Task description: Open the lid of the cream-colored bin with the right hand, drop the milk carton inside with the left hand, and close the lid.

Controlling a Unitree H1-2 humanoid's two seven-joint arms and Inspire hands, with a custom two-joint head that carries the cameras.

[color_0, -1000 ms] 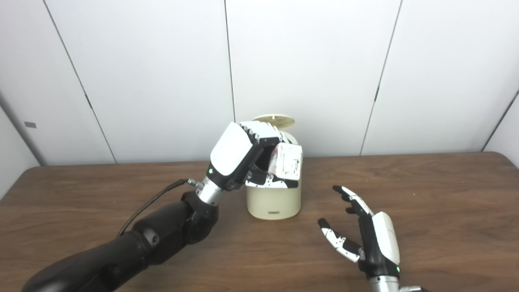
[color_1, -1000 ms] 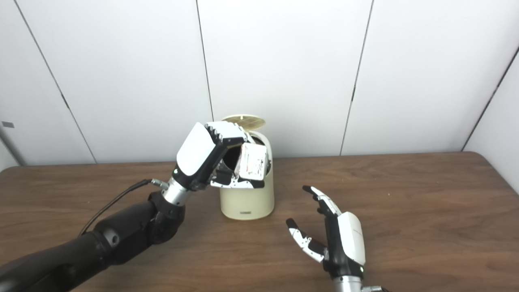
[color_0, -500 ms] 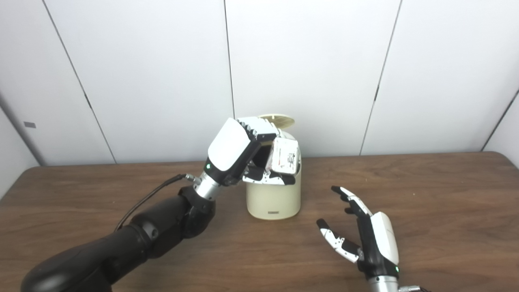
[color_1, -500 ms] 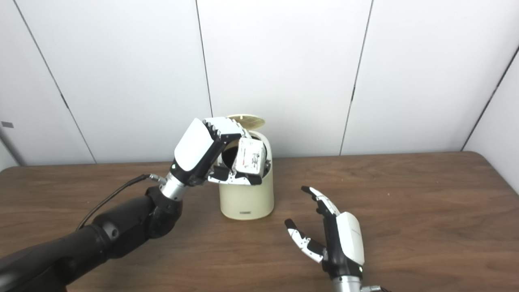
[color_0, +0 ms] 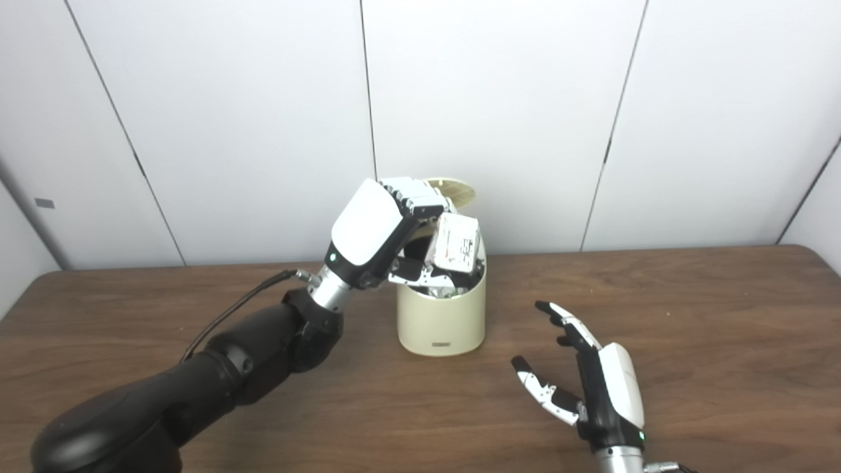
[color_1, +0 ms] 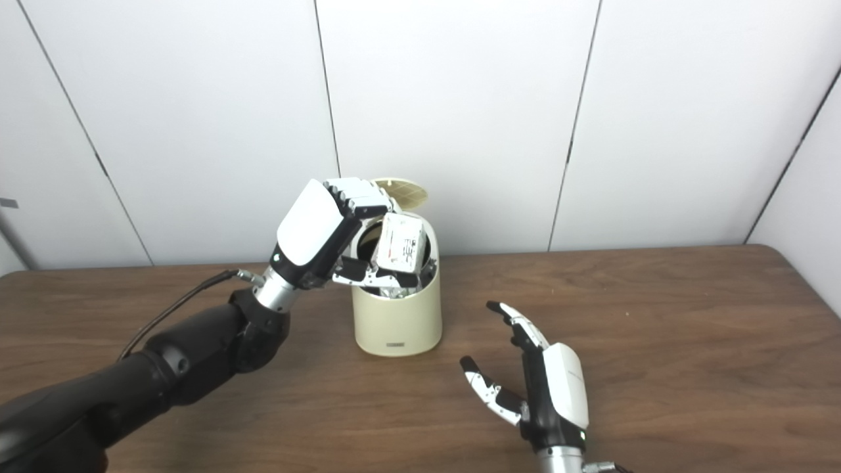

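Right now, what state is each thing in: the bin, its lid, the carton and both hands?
Cream-colored round bin: upright on the table, mouth uncovered.
Cream round lid: flipped open, standing up behind the mouth.
White milk carton: held over the mouth, not released.
Left hand: fingers shut on the carton.
Right hand: open, holding nothing.

Left hand (color_1: 328,226) holds milk carton (color_1: 401,243) over open bin (color_1: 394,315); right hand (color_1: 542,394) spread

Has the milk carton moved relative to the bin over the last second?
Yes. The milk carton, held in the left hand, was already at the bin's open mouth; now it sits slightly higher there.
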